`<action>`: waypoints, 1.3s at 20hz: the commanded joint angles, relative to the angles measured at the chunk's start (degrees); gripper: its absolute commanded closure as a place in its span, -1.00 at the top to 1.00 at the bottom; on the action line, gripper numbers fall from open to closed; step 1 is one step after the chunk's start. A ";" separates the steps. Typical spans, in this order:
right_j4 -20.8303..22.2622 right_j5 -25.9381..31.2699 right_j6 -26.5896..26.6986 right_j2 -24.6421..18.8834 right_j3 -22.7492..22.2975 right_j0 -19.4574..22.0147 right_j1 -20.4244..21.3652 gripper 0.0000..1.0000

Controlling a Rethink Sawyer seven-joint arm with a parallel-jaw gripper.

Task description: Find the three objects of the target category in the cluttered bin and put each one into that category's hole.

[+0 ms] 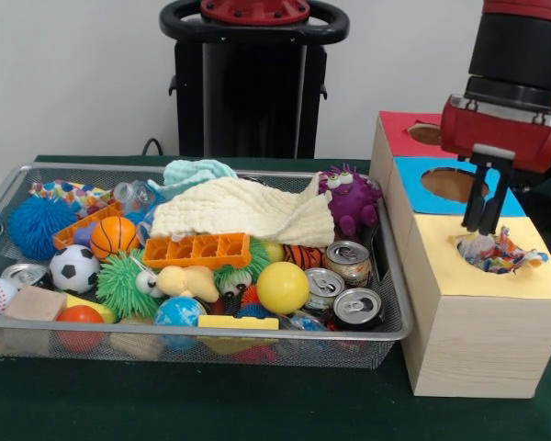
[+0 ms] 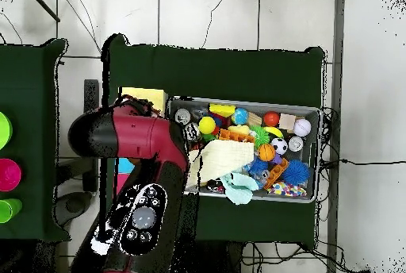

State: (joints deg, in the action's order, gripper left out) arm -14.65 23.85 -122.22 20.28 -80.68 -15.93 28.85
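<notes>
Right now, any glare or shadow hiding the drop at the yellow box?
Front view: soft even light, only glints on the silver drink cans; the black hand and crumpled multicoloured wrapper show plainly. Overhead view: the red arm covers that spot.

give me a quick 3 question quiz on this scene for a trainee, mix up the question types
1. True or false: the tool hangs over the box's red hole.
2. Multiple choice: the crumpled colourful wrapper by the tool sits in (A) the yellow hole, (B) the blue hole, (C) the wire mesh bin.
3. Short answer: what is draped across the back of the bin beside the purple monster toy?

Key
1. False: it hangs over the yellow hole.
2. A
3. A cream cloth, with a pale blue cloth behind it.
</notes>
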 commanded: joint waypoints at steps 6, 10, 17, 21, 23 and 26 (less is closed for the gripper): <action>-2.55 4.55 -11.17 -5.09 -5.08 -1.33 0.69 -1.00; -3.00 3.55 -12.14 -4.83 -5.19 -2.07 -0.29 -1.00; -2.95 0.98 -11.77 -5.16 -6.76 -2.18 -1.14 -1.00; -2.71 -0.65 -11.33 -5.51 -8.27 -2.10 -1.01 -1.00; -2.56 -1.61 -11.05 -5.79 -8.98 -1.84 -0.88 -1.00; -2.28 -2.66 -10.77 -5.87 -9.30 -1.58 -1.06 -1.00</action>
State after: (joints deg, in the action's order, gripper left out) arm -16.03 23.67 -122.22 20.28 -81.22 -18.65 30.33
